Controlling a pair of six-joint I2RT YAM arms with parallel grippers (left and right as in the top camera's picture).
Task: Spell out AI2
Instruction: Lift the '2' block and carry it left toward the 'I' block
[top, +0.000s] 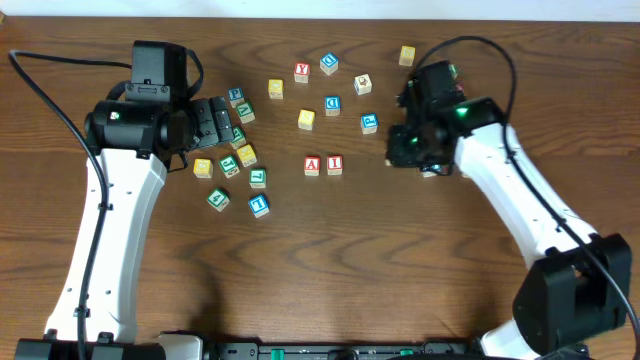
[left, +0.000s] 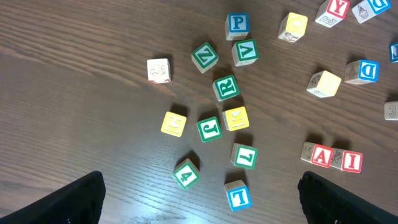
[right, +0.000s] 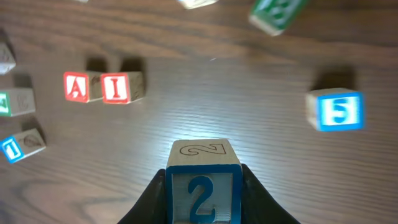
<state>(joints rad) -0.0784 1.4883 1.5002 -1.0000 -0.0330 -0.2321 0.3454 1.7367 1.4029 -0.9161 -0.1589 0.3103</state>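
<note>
right claw (right: 203, 194) pinching 2 cube (right: 202, 169); left claw (left: 202, 208) spread; dark wood-grain table (right: 261, 118)

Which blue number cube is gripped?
The blue 2 cube, pinched in the right gripper; the blue 5 and blue 1 sit free on the table.

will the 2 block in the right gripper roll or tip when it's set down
Probably not roll: the 2 block is a flat-sided cube, so it should sit where placed. It looks like stiff wood, so the right gripper, shut on its sides, likely won't squash it. Nudged on the smooth table, it would probably slide rather than tip.
</note>
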